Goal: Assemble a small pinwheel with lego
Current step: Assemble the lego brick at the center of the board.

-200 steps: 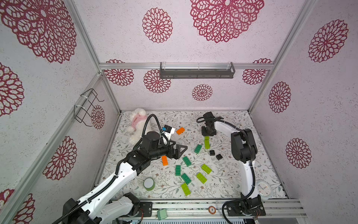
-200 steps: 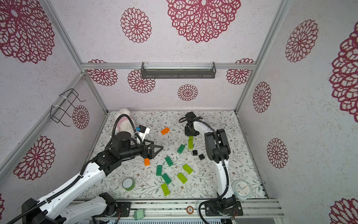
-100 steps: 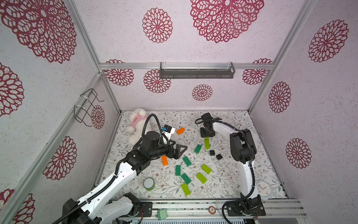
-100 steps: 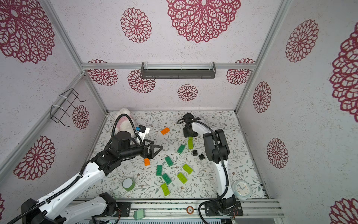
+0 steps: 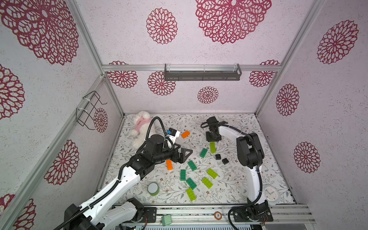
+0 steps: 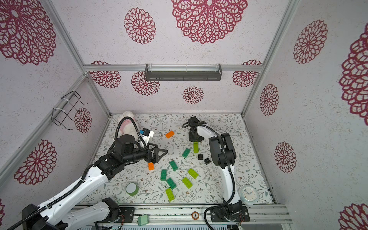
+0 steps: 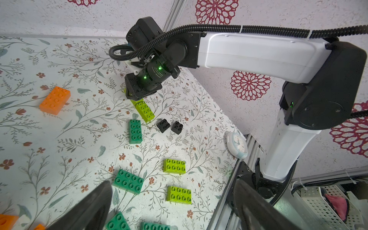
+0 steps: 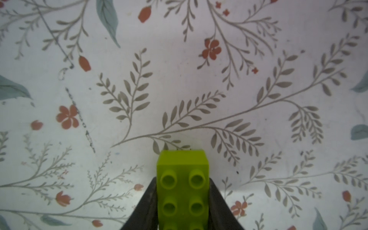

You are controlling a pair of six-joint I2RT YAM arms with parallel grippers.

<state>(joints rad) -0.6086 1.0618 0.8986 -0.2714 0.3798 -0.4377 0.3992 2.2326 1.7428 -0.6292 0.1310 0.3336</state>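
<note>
Lego bricks lie scattered on the floral table. My right gripper [image 5: 212,141] [image 8: 182,180] points down near the back, shut on one end of a lime green brick [image 5: 212,147] [image 8: 183,191] that lies flat, a finger pressed on each long side. Beside it are a dark green brick [image 5: 203,153] and two black bricks [image 5: 218,157] [image 5: 225,161]. Orange bricks [image 5: 185,134] [image 5: 169,164], more dark green ones [image 5: 192,165] and lime ones [image 5: 212,173] lie around. My left gripper [image 5: 184,154] [image 7: 171,209] hovers open and holds nothing, above the nearer orange brick.
A green tape roll [image 5: 153,188] stands near the front left. A plush toy [image 5: 141,127] sits at the back left. A white clock [image 5: 270,194] is at the front right, and a mint-green box [image 5: 166,220] rests on the front rail.
My right wrist has shifted slightly over the lime green brick, which stays in place. The left arm has not moved.
</note>
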